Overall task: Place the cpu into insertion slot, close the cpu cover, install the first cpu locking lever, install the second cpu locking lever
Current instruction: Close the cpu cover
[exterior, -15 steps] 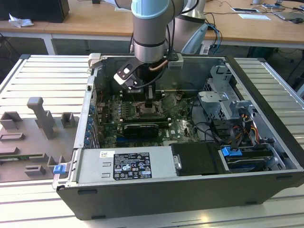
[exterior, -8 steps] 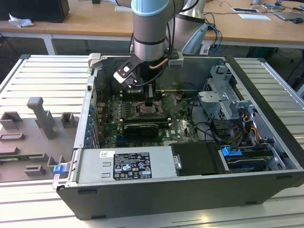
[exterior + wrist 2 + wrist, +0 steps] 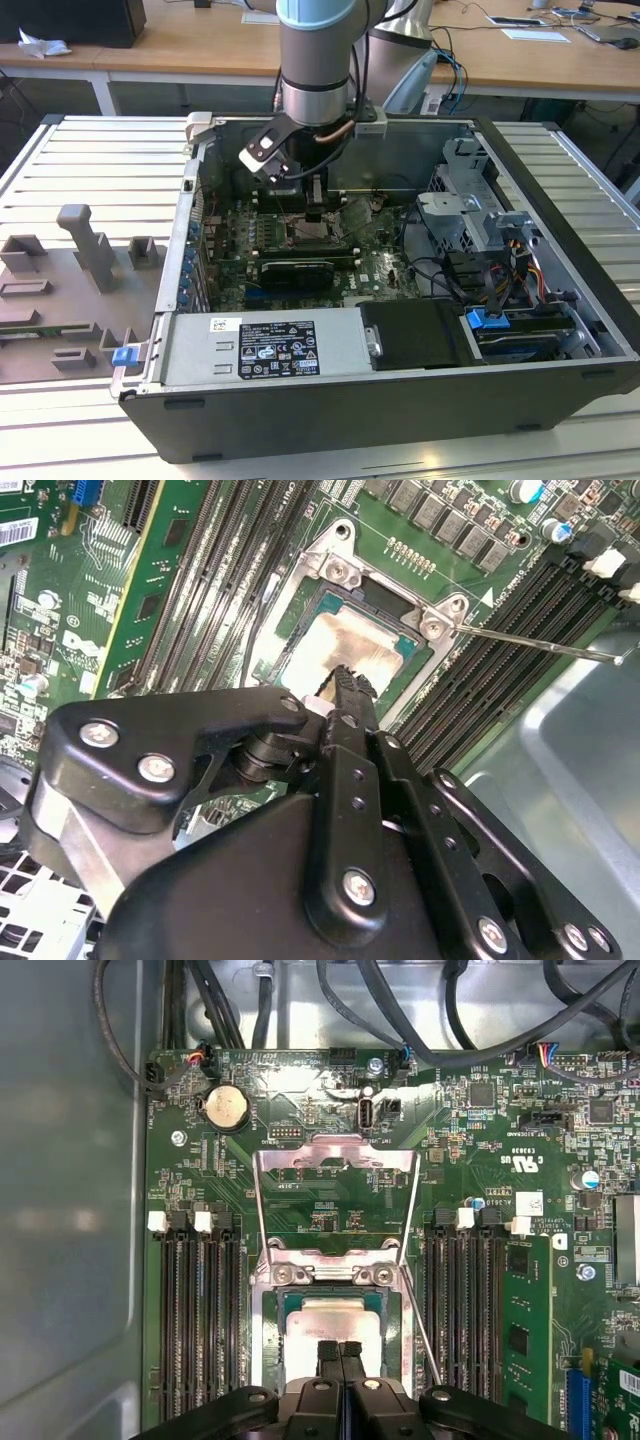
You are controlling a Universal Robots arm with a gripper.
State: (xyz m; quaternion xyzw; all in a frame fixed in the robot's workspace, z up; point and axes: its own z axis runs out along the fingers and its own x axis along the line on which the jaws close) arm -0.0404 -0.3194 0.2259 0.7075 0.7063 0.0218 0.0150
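The gripper point(image 3: 339, 1352), fingers pressed together with nothing between them, hangs right over the cpu point(image 3: 335, 1320); whether the tips touch it cannot be told. The cpu, a thin square with a pale silvery top that catches the light, lies flat in the slot point(image 3: 270, 1350), level inside the metal rim, and in the second wrist view its bright top point(image 3: 345, 645) sits just past the fingertips. Beyond it the cover point(image 3: 335, 1155), a thin silver frame with a large window, stands swung open off its hinged edge, with green board point(image 3: 335, 1215) showing through the cut-out. One lever point(image 3: 540, 645), a thin bare rod, juts loose from a corner of the slot across the memory slots point(image 3: 460, 1320), which flank the slot in dark rows on both sides. Farther off are a round battery point(image 3: 226, 1107) and black cables point(image 3: 400, 1020). In the exterior view all this lies inside an open case point(image 3: 330, 400).
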